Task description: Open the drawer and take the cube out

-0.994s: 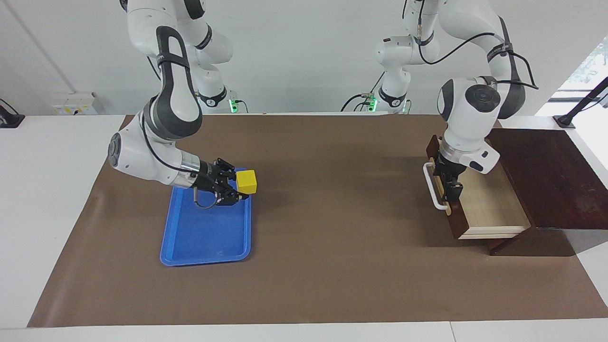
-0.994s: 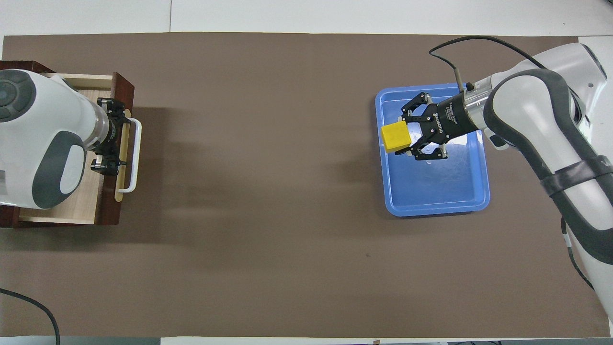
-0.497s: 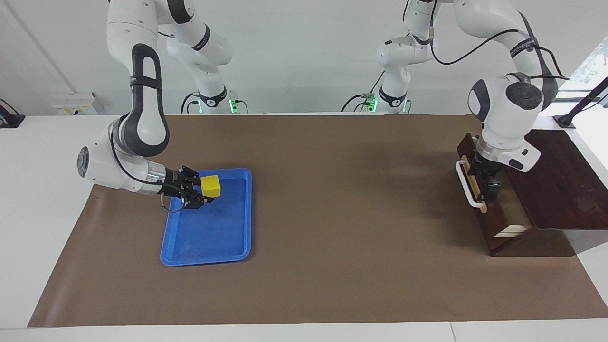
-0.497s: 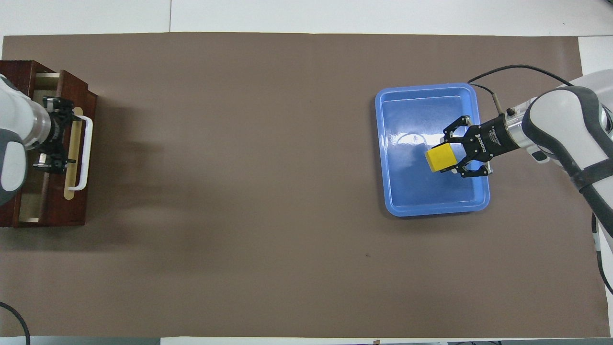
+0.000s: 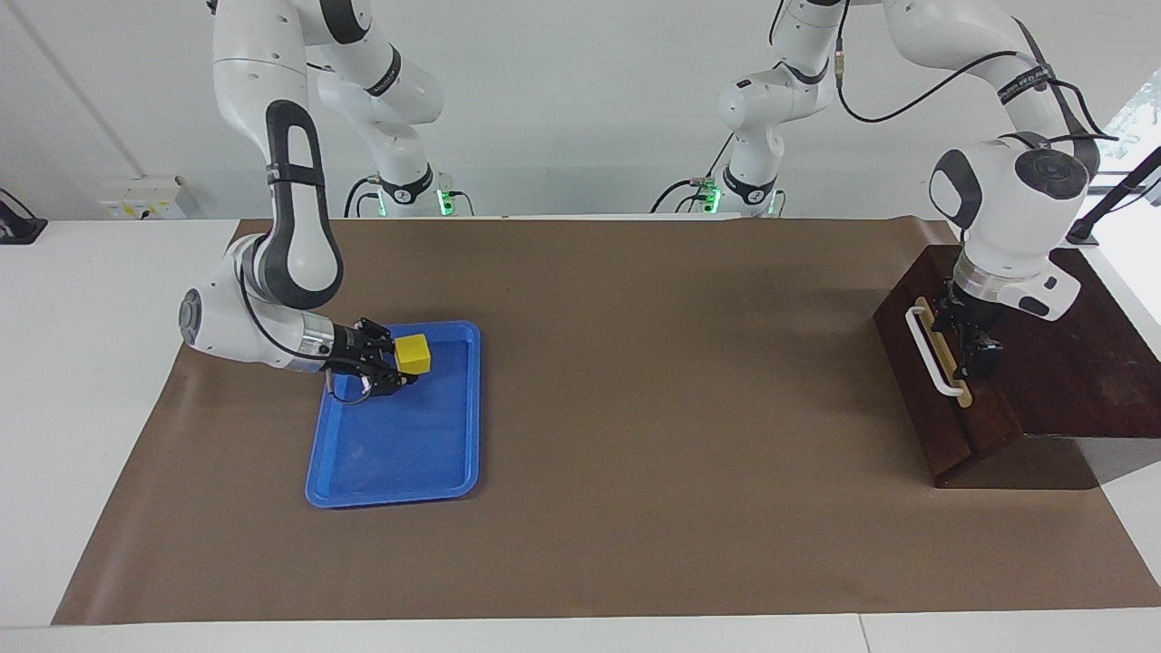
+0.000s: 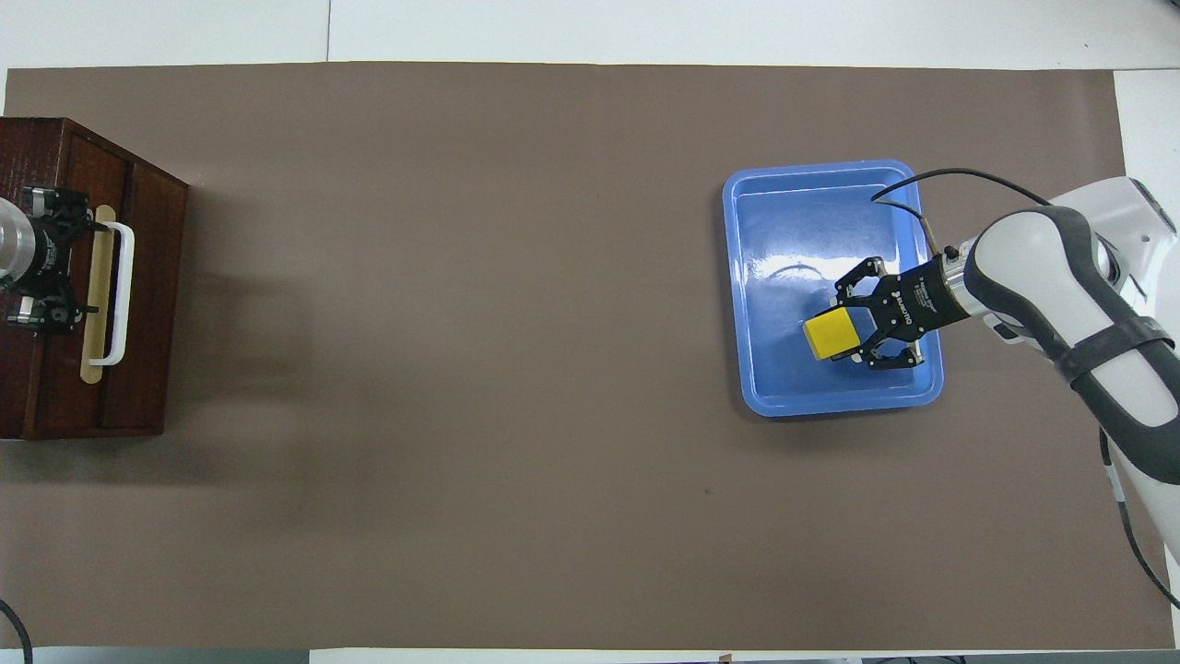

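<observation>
I read the cube [image 5: 413, 353] as a small, solid yellow block, stiff and light, with flat smooth faces that could slip if they are pinched off-centre. The safest hold looks like two parallel faces, squarely across the middle. It sits low over the blue tray [image 6: 765, 369], toward the tray's end nearer the robots; in the overhead view it lies at about six o'clock from the tray's centre. From these views I cannot tell whether its underside touches the tray floor.

The right gripper [image 5: 399, 363] has the cube pinched between its fingertips and reaches in at a downward slant from the right arm's end of the table, at three o'clock of the cube in the overhead view. Because the block projects past the fingertips, I judge the hold shallow, so any release should be gentle and low.

Well apart, at nine o'clock in the overhead view, stands the dark wooden box [image 6: 55, 406] with its drawer [image 5: 934, 390] pushed flush. The left gripper [image 5: 972, 349] hangs in front of the drawer face just beside the white handle [image 6: 120, 295], with its fingers spread and nothing between them. I judge the cube is out and only needs setting down.
</observation>
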You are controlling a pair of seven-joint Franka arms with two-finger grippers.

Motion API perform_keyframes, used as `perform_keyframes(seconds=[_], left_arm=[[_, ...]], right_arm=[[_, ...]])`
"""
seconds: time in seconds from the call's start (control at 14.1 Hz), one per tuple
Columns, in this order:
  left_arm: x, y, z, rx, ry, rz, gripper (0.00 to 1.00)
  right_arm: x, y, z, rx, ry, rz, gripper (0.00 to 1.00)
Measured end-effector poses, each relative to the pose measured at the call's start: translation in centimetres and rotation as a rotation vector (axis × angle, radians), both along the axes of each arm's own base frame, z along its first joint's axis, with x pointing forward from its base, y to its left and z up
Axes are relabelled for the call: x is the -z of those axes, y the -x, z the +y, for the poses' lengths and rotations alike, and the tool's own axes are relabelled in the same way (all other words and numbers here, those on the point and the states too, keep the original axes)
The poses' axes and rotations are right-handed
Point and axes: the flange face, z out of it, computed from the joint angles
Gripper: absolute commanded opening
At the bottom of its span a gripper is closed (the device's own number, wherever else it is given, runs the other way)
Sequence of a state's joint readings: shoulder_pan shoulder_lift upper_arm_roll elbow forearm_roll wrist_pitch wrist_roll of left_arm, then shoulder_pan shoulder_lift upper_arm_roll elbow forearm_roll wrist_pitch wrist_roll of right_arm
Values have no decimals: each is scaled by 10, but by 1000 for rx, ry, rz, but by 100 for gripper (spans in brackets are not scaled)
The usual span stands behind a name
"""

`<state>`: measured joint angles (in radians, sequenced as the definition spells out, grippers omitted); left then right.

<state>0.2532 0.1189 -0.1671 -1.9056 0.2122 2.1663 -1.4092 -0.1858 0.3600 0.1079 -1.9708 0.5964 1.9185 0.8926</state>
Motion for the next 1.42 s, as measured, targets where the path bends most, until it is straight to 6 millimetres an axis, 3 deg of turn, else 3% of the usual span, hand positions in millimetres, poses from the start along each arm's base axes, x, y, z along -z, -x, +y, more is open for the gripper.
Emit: perform_keyframes(seconds=[0.14, 0.43, 0.57, 0.71, 0.78, 0.85, 0.92, 1.14, 1.28, 1.42], left_arm=[[-15, -5, -22, 48, 0, -15, 100], [-64, -5, -89, 223, -2, 43, 100], [-85, 3, -104, 415, -10, 118, 100], [-99, 10, -105, 607, -6, 193, 100], [-106, 13, -103, 717, -5, 235, 100], [-113, 16, -98, 830, -6, 271, 100], [-121, 20, -92, 942, -7, 301, 100], [-138, 41, -75, 1171, 21, 400, 100], [-151, 56, -84, 1234, 33, 425, 100], [-155, 65, -115, 1295, 45, 426, 100]], right_arm=[[7, 4, 3, 42, -21, -1, 0], [20, 16, 15, 126, -21, -13, 0], [19, 19, 24, 150, -27, -12, 0], [18, 19, 29, 160, -25, -16, 0], [18, 20, 31, 160, -23, -17, 6], [18, 20, 32, 159, -22, -17, 26], [19, 20, 32, 159, -22, -18, 59], [19, 19, 30, 165, -17, -24, 100], [18, 19, 30, 165, -17, -25, 100], [17, 19, 30, 166, -16, -26, 100]])
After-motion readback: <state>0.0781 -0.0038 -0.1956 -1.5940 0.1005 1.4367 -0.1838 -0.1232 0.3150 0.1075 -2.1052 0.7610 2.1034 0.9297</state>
